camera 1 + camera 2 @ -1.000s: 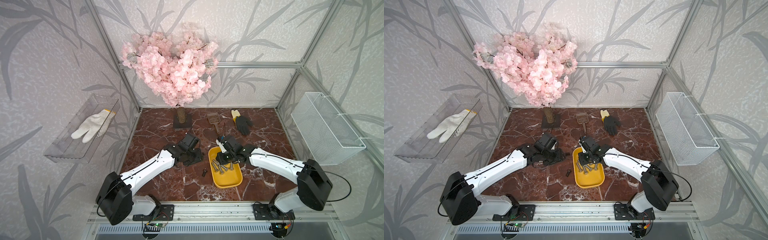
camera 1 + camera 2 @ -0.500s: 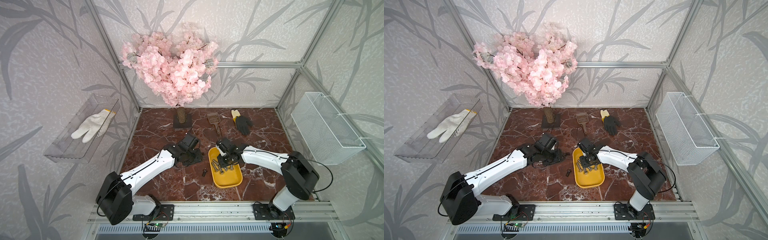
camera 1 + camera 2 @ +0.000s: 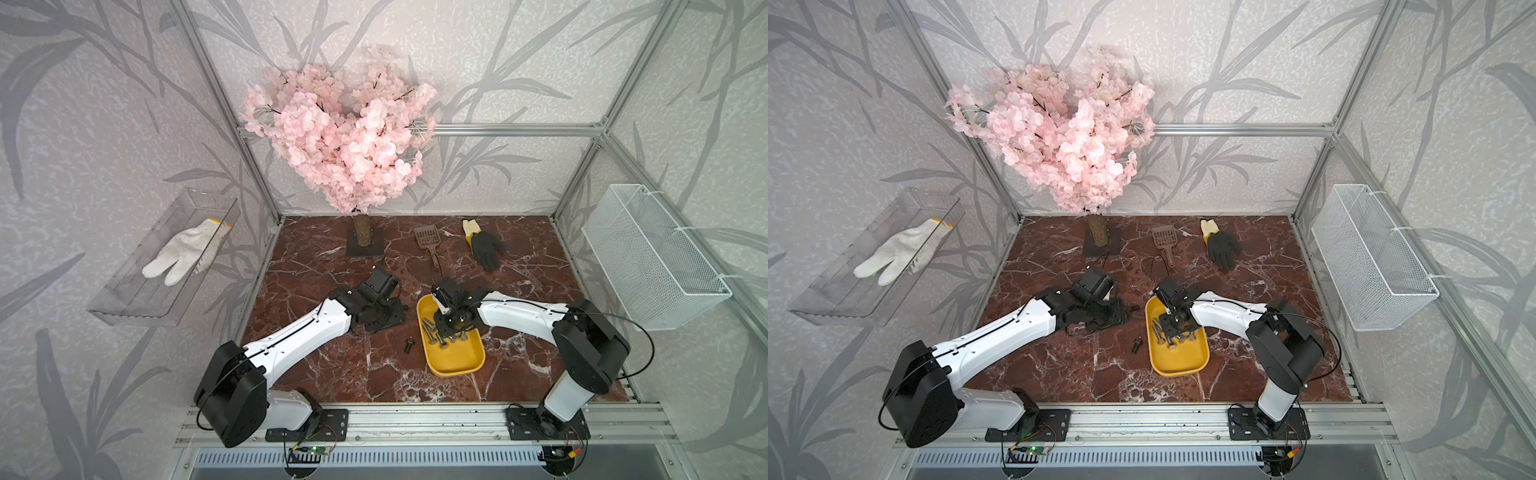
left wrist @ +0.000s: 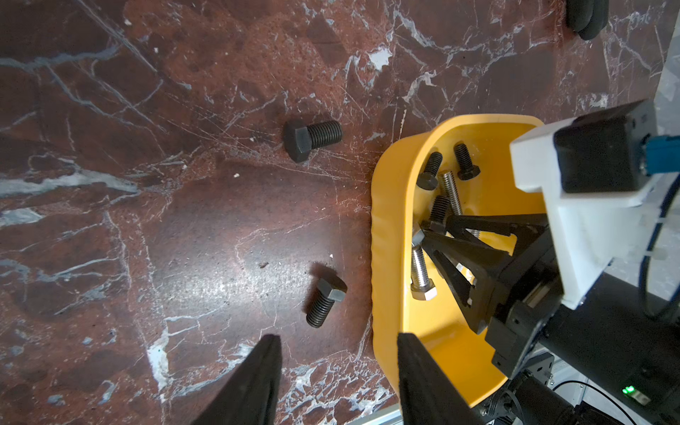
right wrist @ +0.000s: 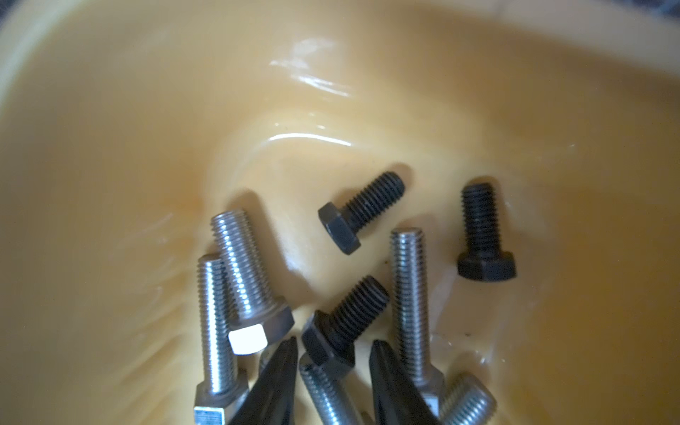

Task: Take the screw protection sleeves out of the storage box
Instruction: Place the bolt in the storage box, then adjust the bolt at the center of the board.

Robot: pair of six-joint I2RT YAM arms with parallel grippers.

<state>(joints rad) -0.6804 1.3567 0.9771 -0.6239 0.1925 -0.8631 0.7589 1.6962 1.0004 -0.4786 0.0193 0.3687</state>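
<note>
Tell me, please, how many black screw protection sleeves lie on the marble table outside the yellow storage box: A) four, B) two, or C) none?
B: the left wrist view shows two screw protection sleeves lying on the marble table, outside the storage box.

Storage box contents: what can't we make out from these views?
- Top views: storage box contents too small to sort; right end effector covers some.
- Right wrist: silver bolts cut by the frame edge; contact with the screw protection sleeve between the fingers unclear.
- Left wrist: right arm hides part of the box.
</note>
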